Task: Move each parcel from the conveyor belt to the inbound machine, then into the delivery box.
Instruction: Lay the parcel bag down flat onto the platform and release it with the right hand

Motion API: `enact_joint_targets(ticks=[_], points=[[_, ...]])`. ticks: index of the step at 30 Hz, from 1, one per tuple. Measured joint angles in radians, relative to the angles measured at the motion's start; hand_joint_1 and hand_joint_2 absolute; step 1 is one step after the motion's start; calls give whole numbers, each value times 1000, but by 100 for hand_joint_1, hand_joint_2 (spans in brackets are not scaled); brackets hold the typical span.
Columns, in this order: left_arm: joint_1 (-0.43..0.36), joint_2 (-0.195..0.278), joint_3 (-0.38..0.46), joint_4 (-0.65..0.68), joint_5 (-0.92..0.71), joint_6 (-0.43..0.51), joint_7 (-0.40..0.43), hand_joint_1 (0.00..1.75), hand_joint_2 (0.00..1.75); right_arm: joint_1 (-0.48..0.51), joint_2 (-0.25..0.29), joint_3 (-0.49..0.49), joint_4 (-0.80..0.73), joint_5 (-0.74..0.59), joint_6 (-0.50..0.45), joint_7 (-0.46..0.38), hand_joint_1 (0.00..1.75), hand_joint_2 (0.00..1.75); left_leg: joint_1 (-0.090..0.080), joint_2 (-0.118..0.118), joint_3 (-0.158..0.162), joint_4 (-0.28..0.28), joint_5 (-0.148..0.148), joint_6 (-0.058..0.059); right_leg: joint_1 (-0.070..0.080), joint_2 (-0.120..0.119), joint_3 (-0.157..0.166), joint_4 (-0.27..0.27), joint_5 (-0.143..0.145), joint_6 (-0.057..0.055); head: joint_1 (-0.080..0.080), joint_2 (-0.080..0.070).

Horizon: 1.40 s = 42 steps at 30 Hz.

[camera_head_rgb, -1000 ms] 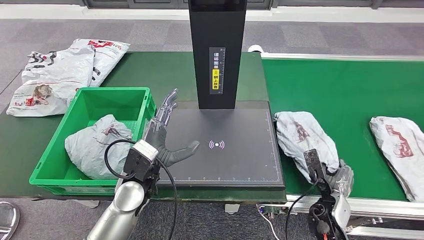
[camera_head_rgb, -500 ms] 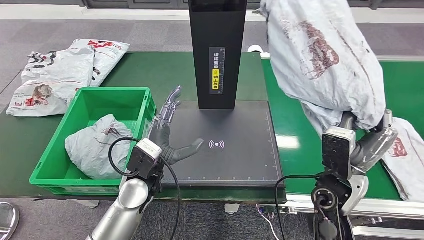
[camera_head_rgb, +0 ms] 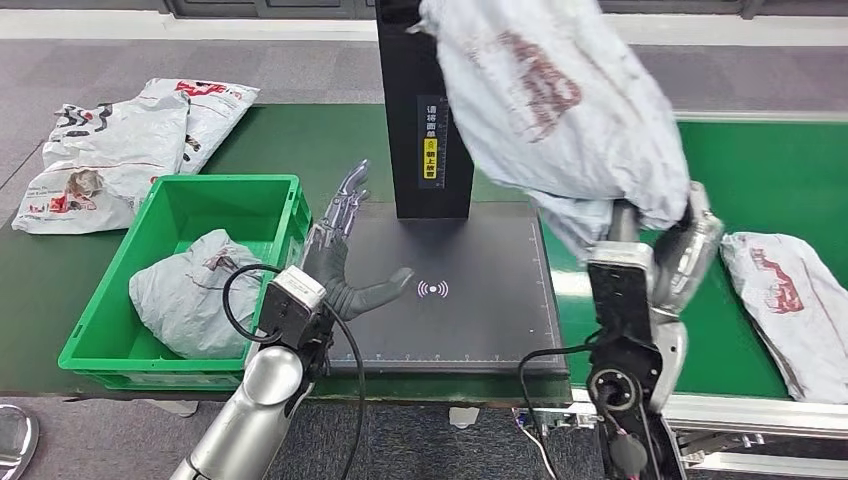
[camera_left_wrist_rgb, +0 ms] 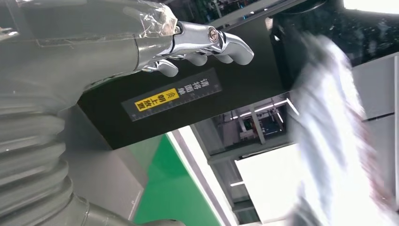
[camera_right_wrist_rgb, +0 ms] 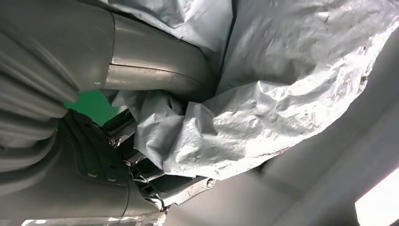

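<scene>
On the counter (camera_head_rgb: 30,260) the green box (camera_head_rgb: 290,215) already has one parcel in it. Just right of it, the left robot hand (camera_head_rgb: 340,270) hovers empty, fingers spread, over the dark scanner pad (camera_head_rgb: 480,300). The pad's post (camera_head_rgb: 433,110) bears a yellow-and-white label, too small to read. The right robot hand (camera_head_rgb: 665,255) grips the raised parcel (camera_head_rgb: 560,110), red print illegible, its long axis slanting up-left above the pad's right edge; the pad lies down-left.

We're on a parcel-sorting floor: a green conveyor belt (camera_head_rgb: 740,170) runs right of the black scanning machine with its upright column (camera_head_rgb: 432,110); left of it sits a green plastic crate (camera_head_rgb: 250,200), grey mailer bags (camera_head_rgb: 120,140) beyond.
</scene>
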Motion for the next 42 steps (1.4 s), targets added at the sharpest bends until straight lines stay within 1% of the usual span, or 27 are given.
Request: enact_joint_targets(ticks=[2,5,11,14,18,22,26,28,33,39,40,42], points=[[-10,-1,-3,7,7,-1,-2,0,175,-19,0,52,52,11,53,28,175,175,0,0,0,0,0,0,0,0,0,0,0,0,0,0],[-20,-2,-11,15,12,-1,-4,0,175,-32,0,108,107,21,79,45,175,175,0,-1,0,0,1,0,0,-1,0,0,0,0,0,0],[-26,-2,-16,27,16,-1,-4,0,175,-46,-4,147,155,20,98,54,175,175,0,-1,0,0,0,0,0,-1,0,0,0,0,0,0],[-27,-2,-16,30,18,-1,-4,0,175,-51,-6,165,176,10,157,71,175,175,0,-1,-1,0,0,0,0,-1,0,0,0,0,0,0],[-32,-1,-16,32,31,2,-5,0,175,-60,-8,214,246,-9,238,85,175,175,0,-1,0,0,0,0,0,-1,0,0,0,0,0,0],[-35,1,-16,33,35,3,-5,0,175,-64,-9,253,305,-10,247,86,175,175,0,-1,0,0,1,0,1,-1,0,0,0,0,0,0],[-36,3,-17,35,36,4,-5,0,175,-71,-10,267,335,-10,250,86,175,175,1,-1,0,0,0,0,1,-1,0,0,0,0,0,0],[-36,4,-17,35,37,9,-5,0,175,-74,-10,274,345,-12,267,93,175,175,1,-1,-1,0,0,0,1,-1,0,0,0,0,0,0],[-36,13,-17,34,36,42,-1,0,175,-76,-11,318,386,-15,319,125,175,175,1,-1,-1,0,0,0,1,-1,0,0,0,0,0,0],[-35,33,-17,29,28,73,6,0,175,-61,-23,370,430,-20,376,190,175,175,1,-1,-1,0,0,0,1,-1,0,0,0,0,0,0],[-35,35,-17,28,28,74,8,0,175,-58,-25,375,437,-19,379,198,140,175,1,-1,-1,0,0,0,1,-1,0,0,0,0,0,0],[-35,39,-17,23,28,75,12,0,175,-50,-31,383,449,-10,383,216,52,175,1,-1,-1,0,0,0,1,-1,0,0,0,0,0,0]])
